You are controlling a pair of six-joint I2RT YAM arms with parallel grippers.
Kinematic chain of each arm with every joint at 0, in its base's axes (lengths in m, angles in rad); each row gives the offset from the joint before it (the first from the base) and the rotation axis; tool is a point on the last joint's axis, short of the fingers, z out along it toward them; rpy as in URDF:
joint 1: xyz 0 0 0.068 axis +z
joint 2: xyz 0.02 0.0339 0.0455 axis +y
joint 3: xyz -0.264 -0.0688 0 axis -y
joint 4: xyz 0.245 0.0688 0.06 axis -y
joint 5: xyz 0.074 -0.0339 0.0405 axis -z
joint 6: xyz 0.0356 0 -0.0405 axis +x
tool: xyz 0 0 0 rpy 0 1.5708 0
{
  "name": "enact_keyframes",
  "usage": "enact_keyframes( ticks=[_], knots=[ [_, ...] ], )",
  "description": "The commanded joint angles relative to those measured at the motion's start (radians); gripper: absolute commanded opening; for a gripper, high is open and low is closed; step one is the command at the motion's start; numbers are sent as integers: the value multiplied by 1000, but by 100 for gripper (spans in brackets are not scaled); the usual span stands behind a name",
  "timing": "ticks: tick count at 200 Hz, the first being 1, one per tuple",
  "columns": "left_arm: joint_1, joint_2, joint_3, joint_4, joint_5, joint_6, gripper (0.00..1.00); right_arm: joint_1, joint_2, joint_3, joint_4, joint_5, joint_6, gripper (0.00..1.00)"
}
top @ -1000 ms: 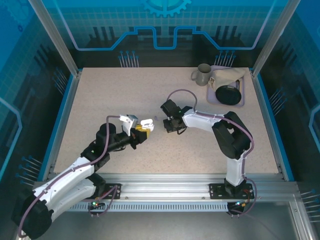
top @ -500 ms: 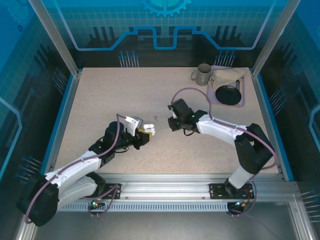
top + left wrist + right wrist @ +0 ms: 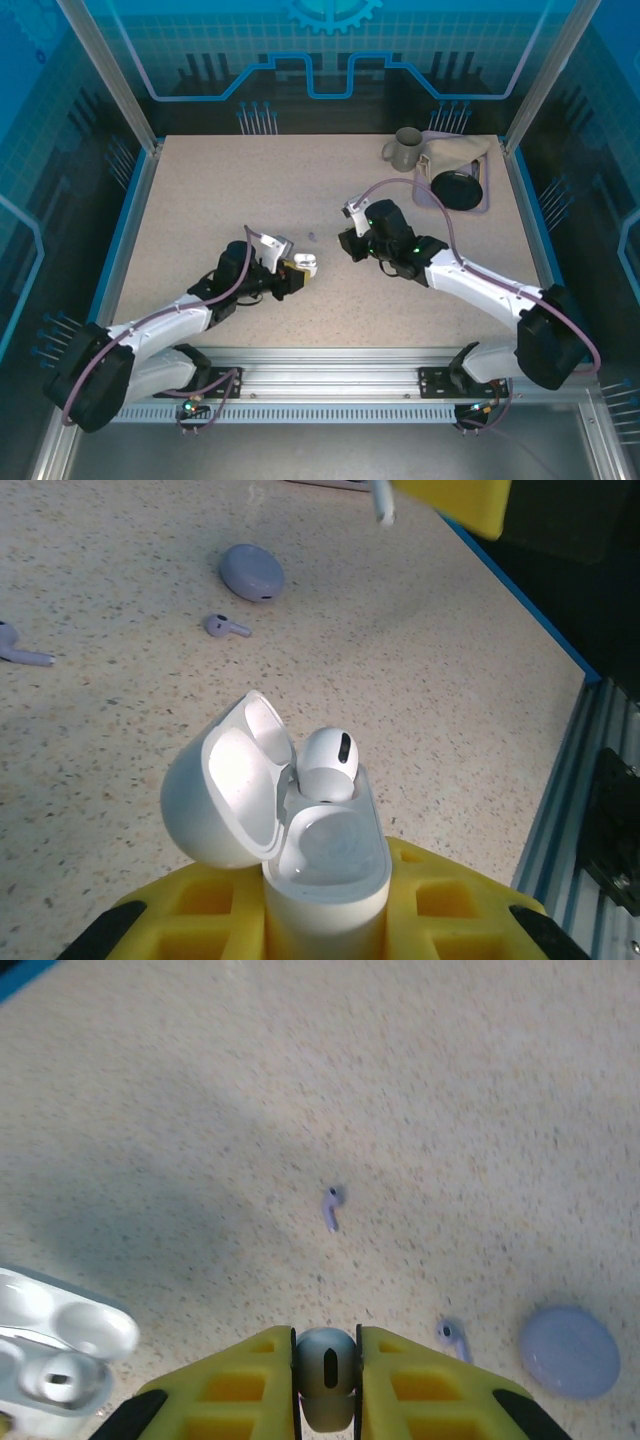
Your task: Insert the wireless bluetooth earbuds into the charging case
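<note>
R gripper (image 3: 326, 1358) clamps white earbud (image 3: 326, 1378).

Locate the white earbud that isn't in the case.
The earbud is pinched in the right gripper, bottom centre of the right wrist view, with the open case to its left.

A robotics lab cell: a speckled table (image 3: 220, 190) boxed in by aluminium posts (image 3: 108, 75) and blue circuit-print panels (image 3: 200, 50), with a slotted mounting rail (image 3: 340, 385) in front.

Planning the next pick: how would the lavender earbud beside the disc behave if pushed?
The earbud looks tiny and smooth, so likely light and slippery. Its round head and thin stem suggest it would spin or roll.
</note>
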Motion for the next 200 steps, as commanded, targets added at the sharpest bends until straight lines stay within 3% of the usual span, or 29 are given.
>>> enact_keyframes(
  ticks=[1,117,200],
  knots=[
    [7,18,41,76,90,14,0,12,-46,-16,83,-76,-92,18],
    [10,41,91,158,237,11,0,45,-193,-74,148,-262,-251,17],
    [10,41,148,177,317,-17,0,129,-223,-71,157,-223,-316,17]
  ],
)
